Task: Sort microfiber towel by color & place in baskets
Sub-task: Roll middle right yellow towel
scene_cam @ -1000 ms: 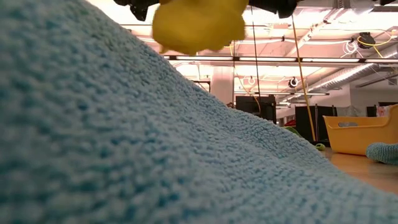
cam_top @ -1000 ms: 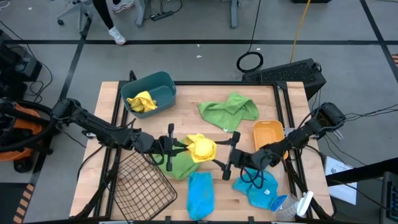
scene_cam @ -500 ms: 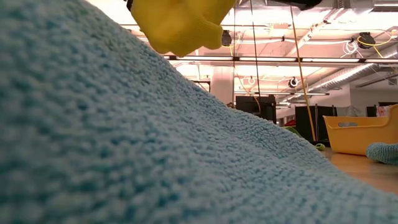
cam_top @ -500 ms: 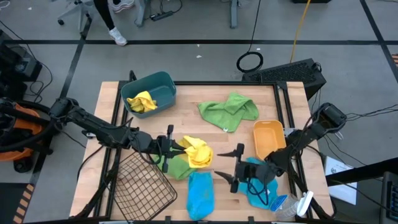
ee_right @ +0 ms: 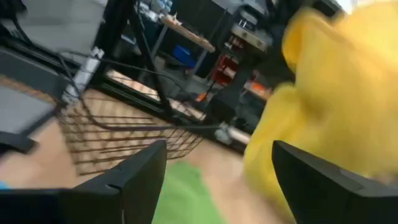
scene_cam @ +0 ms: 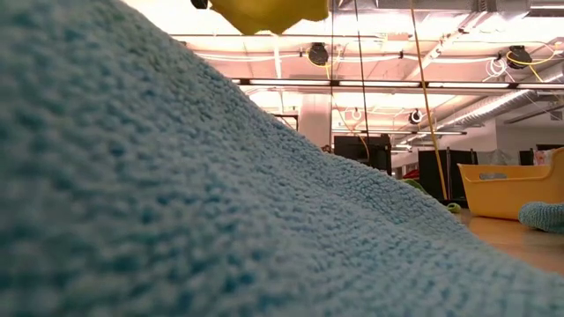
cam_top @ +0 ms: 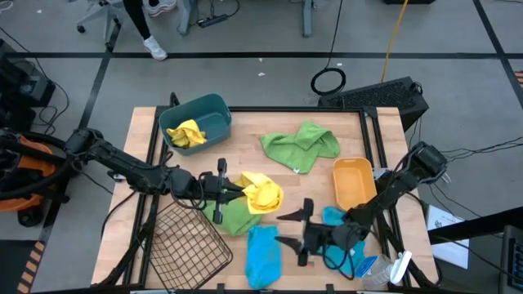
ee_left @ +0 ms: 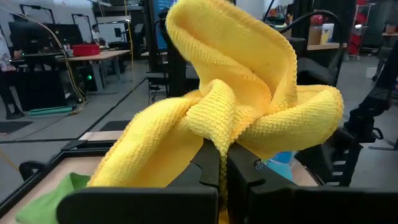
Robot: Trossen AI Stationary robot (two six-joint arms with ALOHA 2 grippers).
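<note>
Left claw (cam_top: 231, 189) clamped on yellow towel (cam_top: 260, 193), right claw (cam_top: 288, 229) wide open, empty

A bunched yellow towel (cam_top: 260, 193) is hanging mid-frame; another yellow towel (cam_top: 186, 133) is lying in the teal bin (cam_top: 214, 108), upper left.

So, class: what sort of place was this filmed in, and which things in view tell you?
Probably a robotics lab or workshop: exposed ceiling pipes and lights, workbenches beyond the wooden table, cables on the floor.
</note>
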